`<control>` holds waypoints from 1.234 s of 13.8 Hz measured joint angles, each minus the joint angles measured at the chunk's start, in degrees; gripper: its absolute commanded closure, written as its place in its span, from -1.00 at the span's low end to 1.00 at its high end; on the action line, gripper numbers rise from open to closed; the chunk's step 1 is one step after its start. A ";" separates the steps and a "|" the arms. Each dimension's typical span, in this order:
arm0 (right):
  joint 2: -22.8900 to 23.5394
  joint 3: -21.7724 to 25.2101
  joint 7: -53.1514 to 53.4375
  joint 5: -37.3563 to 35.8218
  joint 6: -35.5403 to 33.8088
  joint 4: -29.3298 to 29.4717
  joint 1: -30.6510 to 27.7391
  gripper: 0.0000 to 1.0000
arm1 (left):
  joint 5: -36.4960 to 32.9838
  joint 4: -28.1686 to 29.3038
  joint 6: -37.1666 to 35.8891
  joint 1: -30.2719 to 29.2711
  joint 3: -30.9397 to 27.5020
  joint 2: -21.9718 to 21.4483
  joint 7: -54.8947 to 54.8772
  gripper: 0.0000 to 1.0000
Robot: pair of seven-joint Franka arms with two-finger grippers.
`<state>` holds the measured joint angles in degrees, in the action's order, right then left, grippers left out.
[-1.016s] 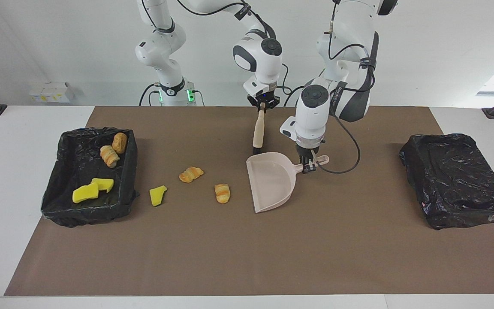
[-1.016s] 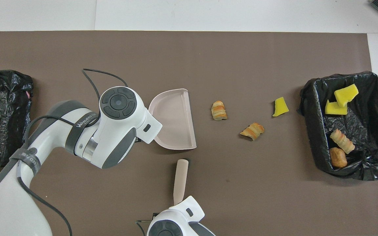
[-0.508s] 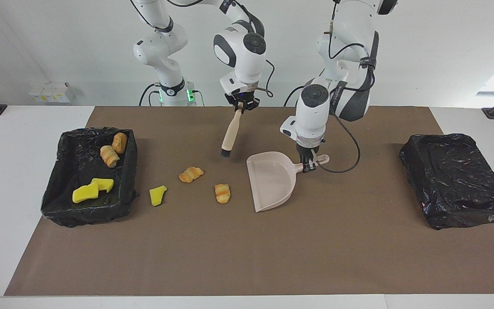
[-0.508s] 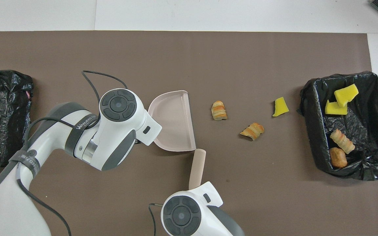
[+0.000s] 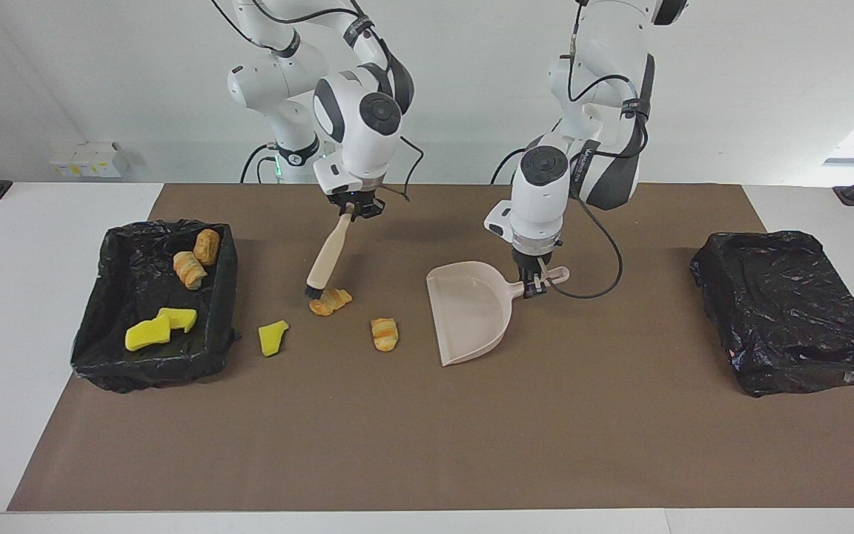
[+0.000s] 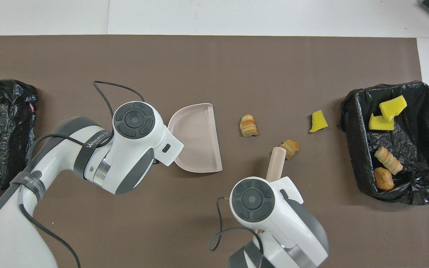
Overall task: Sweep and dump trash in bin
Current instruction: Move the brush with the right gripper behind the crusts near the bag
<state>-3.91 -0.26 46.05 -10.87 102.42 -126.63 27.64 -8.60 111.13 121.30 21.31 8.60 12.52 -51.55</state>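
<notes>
The dustpan point(image 5: 471, 311) lies mid-table, with three scraps point(image 5: 384, 334) strung between it and the bin point(image 5: 112, 348) at the right arm's end, which holds four more. The brush point(image 5: 326, 258) is held above the middle scrap point(image 5: 332, 300). A second bin point(image 5: 790, 311) sits at the left arm's end.

Four bread pieces point(image 5: 330, 301) – three sponge chunks point(image 5: 273, 337) – two bins point(image 5: 154, 304), one dustpan point(image 5: 469, 311), one brush point(image 5: 327, 256)

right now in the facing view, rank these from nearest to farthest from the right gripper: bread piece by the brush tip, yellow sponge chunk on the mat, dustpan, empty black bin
From the right gripper, shut on the brush handle:
1. Bread piece, at the brush tip.
2. Yellow sponge chunk and dustpan: too close to call; the sponge lies toward the right arm's end, the dustpan toward the left arm's.
3. Empty black bin, at the left arm's end.
</notes>
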 measured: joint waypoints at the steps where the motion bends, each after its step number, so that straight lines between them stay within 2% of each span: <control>1: 0.12 0.00 -3.04 -2.53 0.00 -0.11 -1.55 1.00 | 0.00 0.03 0.02 0.00 0.00 -0.02 0.01 1.00; 5: 0.80 0.03 -11.56 -9.31 2.26 -0.31 -7.97 1.00 | 0.00 0.12 0.09 0.00 -0.04 -0.07 0.02 1.00; 10: 3.34 0.08 -22.92 -10.61 17.21 -4.00 -17.27 1.00 | 0.00 0.16 0.16 0.00 -0.08 -0.08 0.02 1.00; 14: 5.25 -0.61 -29.01 -10.28 19.24 -4.19 -15.92 1.00 | 0.00 0.19 0.22 -0.01 -0.14 -0.08 0.15 1.00; 17: 5.09 -0.88 -33.81 -2.03 19.12 -4.10 -12.17 1.00 | 0.00 0.21 0.22 -0.01 -0.14 -0.08 0.22 1.00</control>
<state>1.18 -1.13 12.24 -12.90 121.55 -130.73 15.46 -8.60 111.34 121.52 21.31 8.47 12.45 -51.34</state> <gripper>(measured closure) 0.740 0.687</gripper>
